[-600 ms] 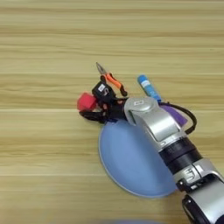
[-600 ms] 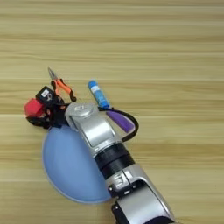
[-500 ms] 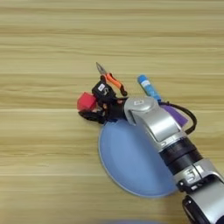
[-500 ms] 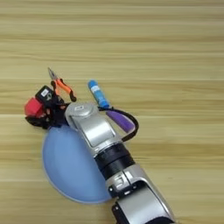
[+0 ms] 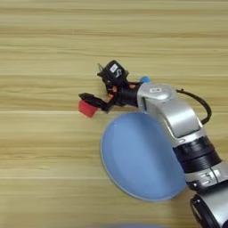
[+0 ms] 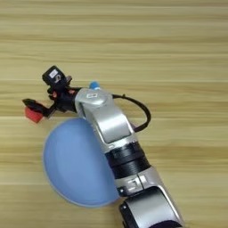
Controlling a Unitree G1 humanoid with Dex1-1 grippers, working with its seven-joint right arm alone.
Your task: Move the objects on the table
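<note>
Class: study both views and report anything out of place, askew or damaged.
Nothing stands out. The red cube lies flat on the table by the claw. The blue plate looks whole. The arm hides most of the blue stick.

the silver forearm (image 5: 171, 113) hides most of the blue stick (image 5: 144, 79); only its far tip shows. the purple block cannot be seen behind the arm. of the pliers, only the grey tip and a small orange bit (image 5: 111, 90) peek out beside the tool (image 5: 91, 100), too small to read. the tool's black fingers overlap the red cube (image 5: 87, 108), so the grip cannot be told. the arm covers the plate's (image 5: 129, 164) right part.
</note>
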